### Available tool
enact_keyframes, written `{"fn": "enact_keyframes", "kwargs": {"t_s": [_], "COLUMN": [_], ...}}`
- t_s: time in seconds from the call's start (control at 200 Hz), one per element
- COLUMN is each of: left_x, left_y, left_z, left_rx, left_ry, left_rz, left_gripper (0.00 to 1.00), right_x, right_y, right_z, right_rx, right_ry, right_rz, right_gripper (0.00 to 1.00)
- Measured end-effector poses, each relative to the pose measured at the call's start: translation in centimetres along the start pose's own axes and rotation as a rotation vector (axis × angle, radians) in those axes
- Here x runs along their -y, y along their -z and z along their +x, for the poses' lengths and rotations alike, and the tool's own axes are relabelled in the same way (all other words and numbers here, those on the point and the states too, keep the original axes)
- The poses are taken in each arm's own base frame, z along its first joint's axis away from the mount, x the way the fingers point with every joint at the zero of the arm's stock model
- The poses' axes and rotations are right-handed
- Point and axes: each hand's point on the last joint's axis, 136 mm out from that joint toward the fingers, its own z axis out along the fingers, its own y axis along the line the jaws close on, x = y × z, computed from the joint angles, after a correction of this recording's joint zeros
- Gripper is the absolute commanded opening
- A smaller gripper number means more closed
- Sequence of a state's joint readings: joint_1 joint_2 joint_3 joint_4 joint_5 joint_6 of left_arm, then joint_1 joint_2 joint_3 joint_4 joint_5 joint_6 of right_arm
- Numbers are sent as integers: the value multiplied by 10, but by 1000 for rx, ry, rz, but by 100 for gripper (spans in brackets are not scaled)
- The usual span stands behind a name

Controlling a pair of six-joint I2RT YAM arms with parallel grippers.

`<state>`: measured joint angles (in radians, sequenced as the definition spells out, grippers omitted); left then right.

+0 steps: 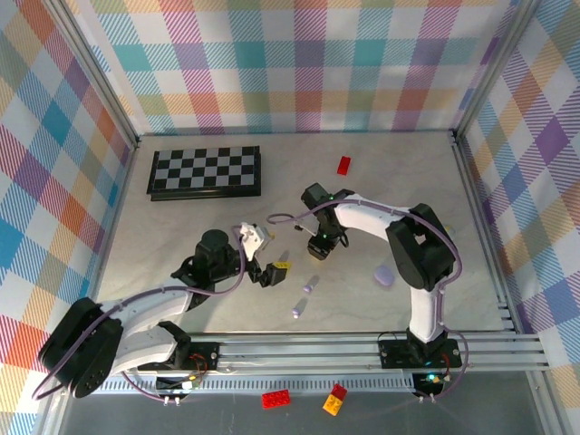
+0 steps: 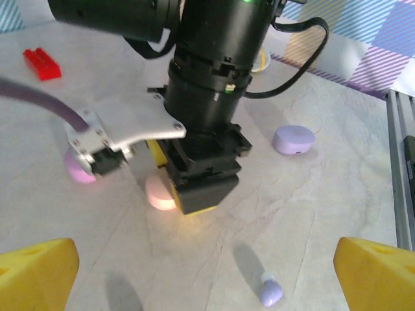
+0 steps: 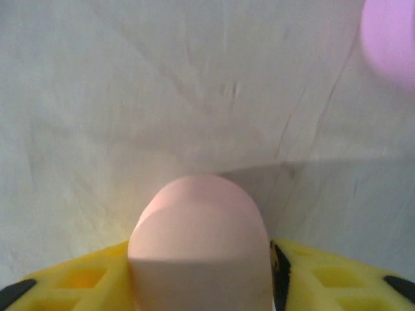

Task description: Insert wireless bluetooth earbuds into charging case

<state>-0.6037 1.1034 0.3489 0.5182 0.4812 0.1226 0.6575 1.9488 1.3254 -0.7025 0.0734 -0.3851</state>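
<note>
Here wrist closeup: right hand [image 3: 202, 285] opening around pink case [image 3: 198, 227]; left hand [image 2: 207, 272] apart

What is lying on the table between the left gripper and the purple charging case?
One purple earbud lies roughly between the left gripper and the purple charging case, as seen in the top view. The pink case is also in that stretch, under the right gripper.

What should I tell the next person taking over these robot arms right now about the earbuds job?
The left gripper is open and empty.
The right gripper is opening around the pink case, which sits on the table.
The purple case lies near the right arm; two purple earbuds lie loose between the arms.
Done: no earbud seen in a case yet.
Left: open a case and put the earbuds in.
</note>
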Motion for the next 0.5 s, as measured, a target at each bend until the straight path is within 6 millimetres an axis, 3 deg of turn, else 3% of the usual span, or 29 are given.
{"fn": "enact_keyframes", "kwargs": {"t_s": [0.18,0.5], "left_x": [-3,-7], "left_y": [8,1], "left_z": [-11,1], "left_rx": [33,-6], "left_ry": [-14,6], "left_rz": [-39,-47], "left_gripper": [100,100], "right_x": [2,-4], "right_y": [-2,-2], "right_z": [-6,9], "right_rx": [26,11], "right_ry": [18,20], "right_rz": [9,-3], "right_gripper": [61,51]}}
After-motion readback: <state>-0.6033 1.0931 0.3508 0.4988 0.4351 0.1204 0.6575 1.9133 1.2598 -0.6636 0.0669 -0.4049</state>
